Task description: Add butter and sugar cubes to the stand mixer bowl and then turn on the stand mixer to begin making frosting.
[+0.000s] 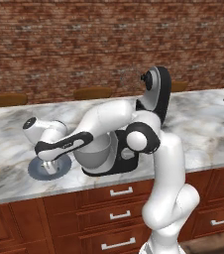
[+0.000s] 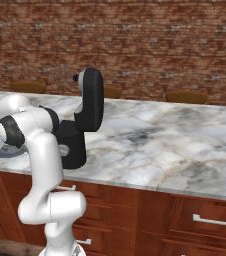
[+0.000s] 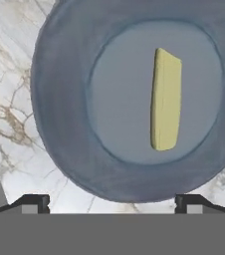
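1. The gripper (image 3: 112, 201) is seen spread wide with nothing between its jaws; in the hand view the two dark fingertips (image 3: 32, 203) stand far apart at the bottom edge.
2. In the left base view the gripper (image 1: 48, 166) is held low over the blue-grey plate (image 1: 34, 171), at the left of the marble counter (image 1: 203, 129).
3. The butter (image 3: 165, 99), a pale-yellow stick, is seen lying flat in the plate's (image 3: 59, 124) inner well, right of centre in the hand view, untouched by the fingertips.
4. The grey stand mixer bowl (image 1: 95, 151) is set on the base of the black stand mixer (image 1: 156, 96), just right of the plate and partly hidden by the arm.
5. The mixer's head is tilted up and back; in the right base view the stand mixer (image 2: 87, 107) is shown with a silver knob (image 2: 63, 149) on its base.
6. Whether the bowl holds anything cannot be told.
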You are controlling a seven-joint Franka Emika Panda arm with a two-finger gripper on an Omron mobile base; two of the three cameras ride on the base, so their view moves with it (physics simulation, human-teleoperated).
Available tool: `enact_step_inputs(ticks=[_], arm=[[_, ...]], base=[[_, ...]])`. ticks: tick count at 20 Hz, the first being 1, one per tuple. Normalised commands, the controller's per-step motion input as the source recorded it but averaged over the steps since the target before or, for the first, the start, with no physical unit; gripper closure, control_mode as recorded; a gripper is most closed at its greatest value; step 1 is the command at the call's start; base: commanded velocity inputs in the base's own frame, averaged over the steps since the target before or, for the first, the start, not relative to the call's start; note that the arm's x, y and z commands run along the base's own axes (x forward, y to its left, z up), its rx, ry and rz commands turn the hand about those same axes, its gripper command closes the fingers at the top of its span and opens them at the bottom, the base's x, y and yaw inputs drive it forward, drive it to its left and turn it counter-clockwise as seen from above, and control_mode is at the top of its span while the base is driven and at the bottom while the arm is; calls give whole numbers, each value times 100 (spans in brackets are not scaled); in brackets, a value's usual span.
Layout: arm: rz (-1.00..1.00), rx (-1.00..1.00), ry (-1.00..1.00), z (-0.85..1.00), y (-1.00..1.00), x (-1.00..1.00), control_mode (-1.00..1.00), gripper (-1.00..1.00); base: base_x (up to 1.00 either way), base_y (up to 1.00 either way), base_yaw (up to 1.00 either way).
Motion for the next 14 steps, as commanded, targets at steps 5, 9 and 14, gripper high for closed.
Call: enact_step_inputs(ticks=[5, 9, 14], arm=[[0, 2, 0, -20, 0, 15, -100, -100], [0, 3, 0, -12, 2, 9, -100, -100], [0, 2, 0, -15, 8, 9, -100, -100]], base=[[0, 0, 0], [0, 0, 0], [0, 0, 0]])
